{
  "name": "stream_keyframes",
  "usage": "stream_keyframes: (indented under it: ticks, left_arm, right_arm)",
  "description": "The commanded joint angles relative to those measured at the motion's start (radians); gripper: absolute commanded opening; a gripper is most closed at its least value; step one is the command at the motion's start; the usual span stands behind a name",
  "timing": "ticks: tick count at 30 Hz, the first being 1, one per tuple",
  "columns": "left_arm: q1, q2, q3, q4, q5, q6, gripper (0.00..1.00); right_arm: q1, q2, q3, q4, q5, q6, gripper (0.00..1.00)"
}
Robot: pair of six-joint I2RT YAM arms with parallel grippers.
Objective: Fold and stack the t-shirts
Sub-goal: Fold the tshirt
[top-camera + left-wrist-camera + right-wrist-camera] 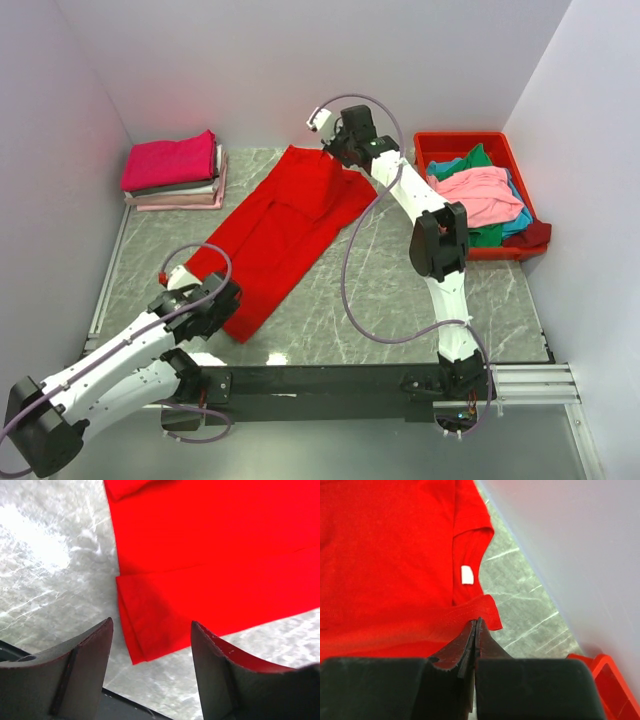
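Note:
A large bright red t-shirt (285,225) lies spread out diagonally on the marble table. My right gripper (337,150) is at its far end, shut on a cloth edge beside the collar (476,621); the white neck label (467,574) shows just ahead. My left gripper (228,296) is open and empty, low over the shirt's near bottom corner (145,635), its fingers either side of that corner (151,622). A stack of folded t-shirts (175,170), magenta on top with grey, white and pink below, sits at the back left.
A red plastic bin (462,140) at the back right holds loose pink, green and teal shirts (480,192); its corner shows in the right wrist view (605,680). White walls close the table on three sides. A black rail (320,378) runs along the near edge.

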Motion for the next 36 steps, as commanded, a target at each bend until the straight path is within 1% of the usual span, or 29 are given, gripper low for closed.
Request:
stream_keyframes:
  ticks: [1,8,13,18,23,36]
  left_arm:
    - [0.005,-0.019,0.095,-0.046,-0.072,0.007,0.68]
    - [0.006,-0.064,0.148,0.034,-0.053,0.185,0.67]
    - [0.005,-0.18,0.129,0.092,-0.021,0.264,0.67]
    - [0.005,-0.236,0.128,0.085,-0.013,0.282,0.67]
    - [0.006,-0.233,0.128,0.081,-0.004,0.296,0.66]
    - [0.005,-0.243,0.117,0.092,0.003,0.314,0.67]
  right_arm:
    - [0.016,0.009,0.061,0.037,0.02,-0.003,0.0]
    - [0.03,0.027,0.064,0.061,0.042,-0.001,0.0]
    - [0.047,0.049,0.065,0.095,0.075,0.005,0.0]
    - [0.078,0.075,0.082,0.126,0.103,0.002,0.0]
    - [0.102,0.09,0.098,0.161,0.138,-0.001,0.0]
    - [0.14,0.109,0.118,0.213,0.164,-0.013,0.0]
